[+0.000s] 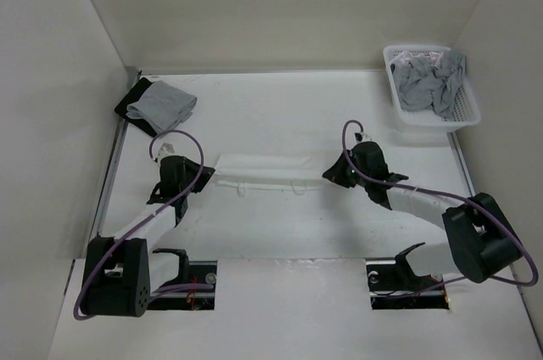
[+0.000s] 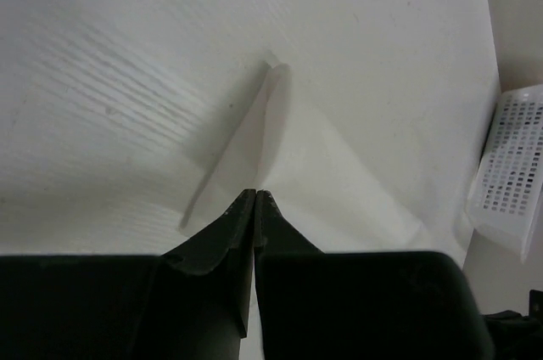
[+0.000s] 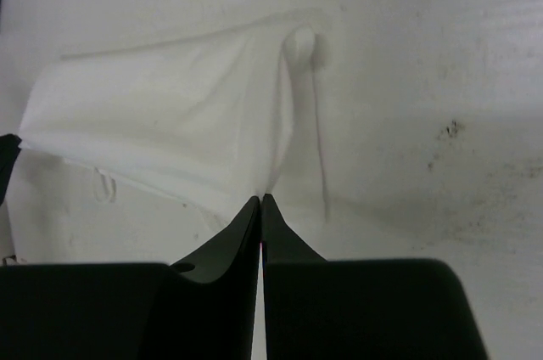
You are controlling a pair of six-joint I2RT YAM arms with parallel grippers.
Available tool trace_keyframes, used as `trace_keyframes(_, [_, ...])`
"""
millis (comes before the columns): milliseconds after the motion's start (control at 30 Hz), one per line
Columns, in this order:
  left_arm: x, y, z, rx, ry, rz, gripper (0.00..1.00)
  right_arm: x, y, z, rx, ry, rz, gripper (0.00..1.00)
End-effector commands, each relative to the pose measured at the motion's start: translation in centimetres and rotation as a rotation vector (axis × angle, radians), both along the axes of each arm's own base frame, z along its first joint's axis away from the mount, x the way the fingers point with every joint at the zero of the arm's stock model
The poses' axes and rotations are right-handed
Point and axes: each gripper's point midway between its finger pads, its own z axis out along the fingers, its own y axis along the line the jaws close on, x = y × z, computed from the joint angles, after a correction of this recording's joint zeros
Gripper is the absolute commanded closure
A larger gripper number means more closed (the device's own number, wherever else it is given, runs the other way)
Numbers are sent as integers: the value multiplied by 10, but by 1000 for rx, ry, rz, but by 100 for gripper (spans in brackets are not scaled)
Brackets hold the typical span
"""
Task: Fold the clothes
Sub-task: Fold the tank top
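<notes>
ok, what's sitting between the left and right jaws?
Only the thin white sleeveless top, stretched as a band between them; clearest in the top external view.

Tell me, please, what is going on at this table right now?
The two arms are working on folding a white top. The left gripper and the right gripper are each pinched shut on one end of it, so it stretches as a narrow band between them across the middle of the table. Grey garments sit in a basket at the far right, and another grey garment lies on a black cloth at the far left.
</notes>
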Motion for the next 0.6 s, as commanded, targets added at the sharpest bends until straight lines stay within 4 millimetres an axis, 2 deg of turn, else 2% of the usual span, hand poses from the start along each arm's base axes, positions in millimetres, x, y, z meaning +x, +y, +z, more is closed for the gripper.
trace_keyframes(0, [-2, -2, 9, -46, -64, -17, 98, -9, -2, -8, -26, -20, -31, 94])
trace_keyframes(200, [-19, 11, -6, -51, -49, 18, 96, -37, -3, -26, -55, 27, -46, 94])
trace_keyframes(233, [-22, 13, -10, -51, -37, 22, 93, -42, -2, -29, -61, 35, -39, 92])
trace_keyframes(300, [-26, 15, -13, -45, -31, 14, 82, -48, -3, -31, -73, 44, -30, 81])
trace_keyframes(367, [-27, 20, -9, -48, -36, 8, 75, -51, -4, -24, -69, 30, -22, 67])
trace_keyframes(400, [-27, 21, -3, -50, -53, 8, 75, -51, -4, -16, -61, 12, -21, 63])
trace_keyframes(500, [-24, 17, 27, -27, -139, -3, 77, -45, -2, 17, -25, -69, -16, 64])
trace_keyframes(567, [-21, 2, 47, -3, -188, -40, 77, -38, 3, 31, -7, -110, -8, 71])
